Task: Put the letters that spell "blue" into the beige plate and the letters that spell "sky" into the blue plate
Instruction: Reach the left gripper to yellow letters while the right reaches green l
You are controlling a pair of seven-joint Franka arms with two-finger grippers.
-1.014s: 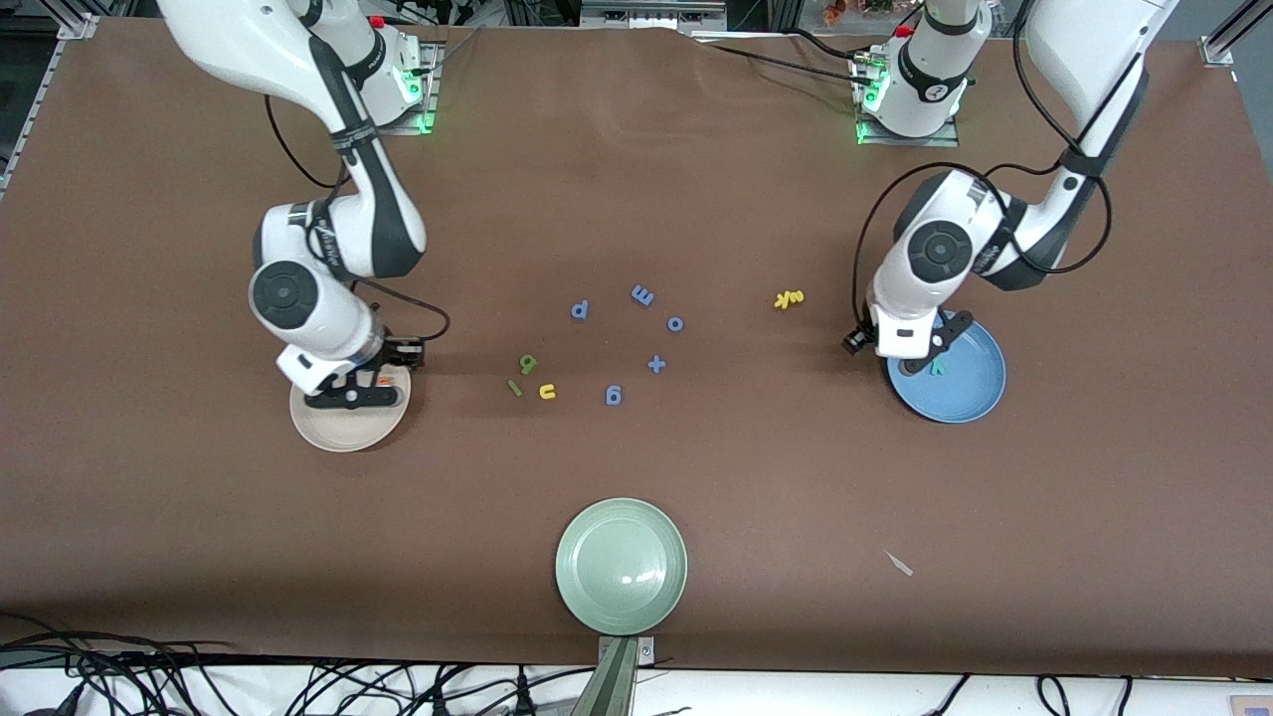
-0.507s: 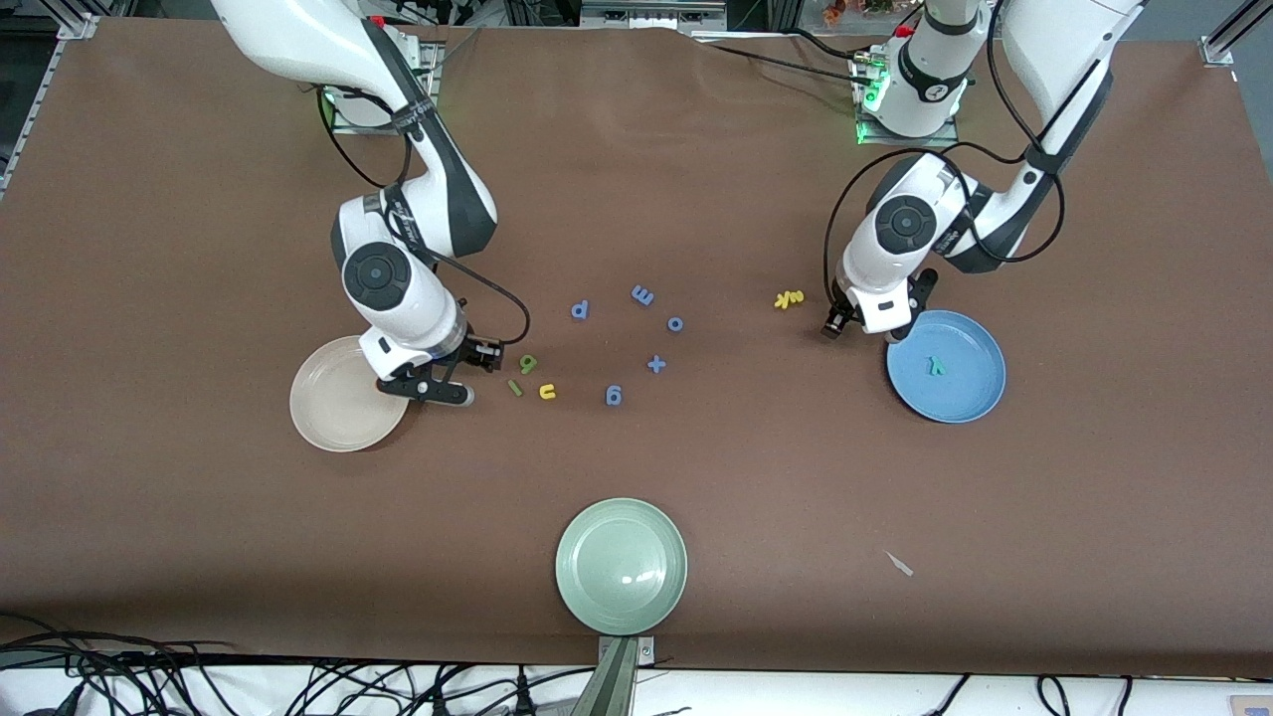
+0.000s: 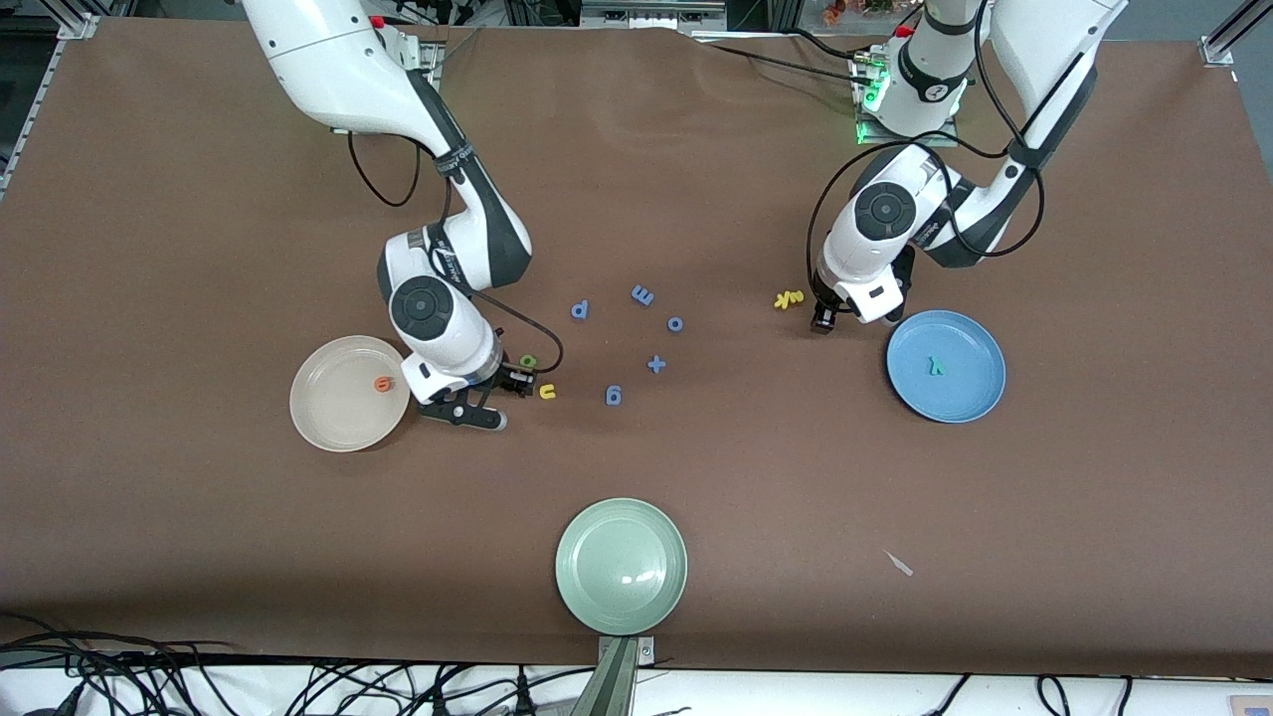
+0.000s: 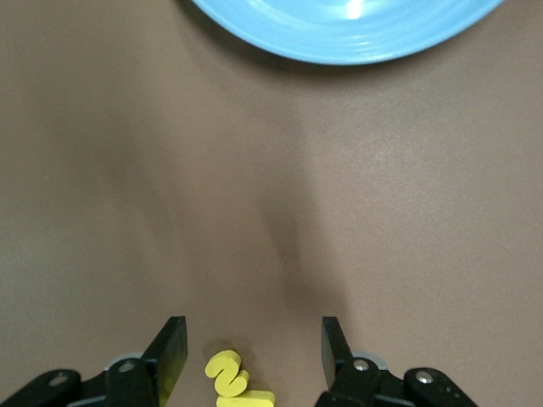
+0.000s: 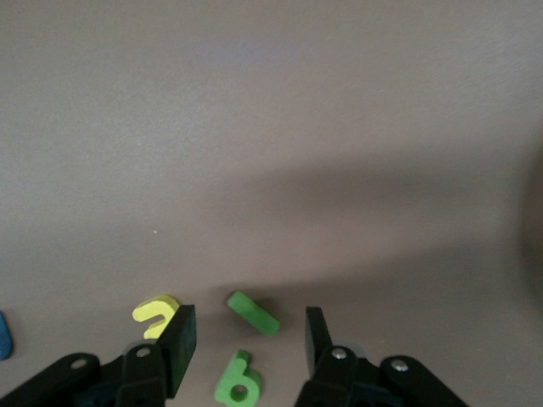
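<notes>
Hovering over the green l bar [image 5: 253, 313] and green b [image 5: 237, 381], the right end effector [image 5: 246, 339] stands open and empty, apparently lining up the next "blue" letter; the yellow u [image 3: 547, 392] lies just beside them on the tabletop [image 3: 696, 477]. An orange e [image 3: 381, 384] already rests in the beige plate [image 3: 328, 423]. The left end effector [image 4: 250, 348], also open and empty, hangs over the yellow s [image 4: 226, 374], which touches the yellow k [image 3: 794, 297]. A teal-green y [image 3: 936, 366] sits in the blue plate [image 3: 980, 393]. In the front view the right arm hides the l bar, and the left wrist view cuts the k off.
</notes>
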